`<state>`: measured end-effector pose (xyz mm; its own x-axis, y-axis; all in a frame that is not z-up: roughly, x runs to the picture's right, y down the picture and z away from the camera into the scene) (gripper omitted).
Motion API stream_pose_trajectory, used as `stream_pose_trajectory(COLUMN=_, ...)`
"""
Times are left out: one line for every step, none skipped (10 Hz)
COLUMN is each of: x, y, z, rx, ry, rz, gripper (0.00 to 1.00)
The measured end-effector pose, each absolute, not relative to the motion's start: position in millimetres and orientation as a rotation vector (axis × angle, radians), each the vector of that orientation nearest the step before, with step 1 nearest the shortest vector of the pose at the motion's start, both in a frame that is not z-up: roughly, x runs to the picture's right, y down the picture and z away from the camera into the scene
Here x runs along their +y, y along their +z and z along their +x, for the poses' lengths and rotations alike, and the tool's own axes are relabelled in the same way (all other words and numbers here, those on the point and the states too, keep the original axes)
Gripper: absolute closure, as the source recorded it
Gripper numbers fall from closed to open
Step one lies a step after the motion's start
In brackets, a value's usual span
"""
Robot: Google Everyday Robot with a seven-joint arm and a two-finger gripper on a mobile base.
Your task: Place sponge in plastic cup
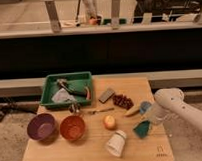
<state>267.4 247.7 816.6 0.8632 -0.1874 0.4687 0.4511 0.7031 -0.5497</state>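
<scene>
The sponge (142, 128) is a small teal-green block at the right side of the wooden table (62, 155), in front of the arm's end. The white plastic cup (116, 143) lies on its side near the front edge, left of and slightly nearer than the sponge, with its mouth toward the front. My gripper (150, 117) comes in from the right on a white arm (170, 101) and sits right above the sponge, touching or nearly touching it. A small pale blue shape (145, 107) shows just behind the gripper.
A green tray (50, 89) with tools stands at the back left. A purple bowl (42, 127) and an orange bowl (72, 127) are at the front left. A dark grey block (106, 95), a red cluster (122, 100), a yellow piece (131, 111), an orange fruit (110, 122) and a utensil (95, 111) lie mid-table.
</scene>
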Motion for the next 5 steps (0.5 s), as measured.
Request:
stream_pose_trajectory(x=246, y=813, z=267, rx=-0.396, ry=-0.366, rz=-0.7, gripper=0.69)
stream_pose_trajectory(x=245, y=810, z=266, rx=-0.4, ry=-0.365, rz=-0.691, gripper=0.69)
stream_pose_trajectory(x=243, y=805, z=265, rx=-0.404, ry=-0.368, rz=-0.681, gripper=0.69)
stream_pose_trajectory(x=242, y=802, z=264, rx=-0.409, ry=-0.371, rz=-0.674, gripper=0.69)
stream_pose_trajectory(x=240, y=799, z=263, rx=-0.414, ry=-0.372, rz=-0.664, gripper=0.69)
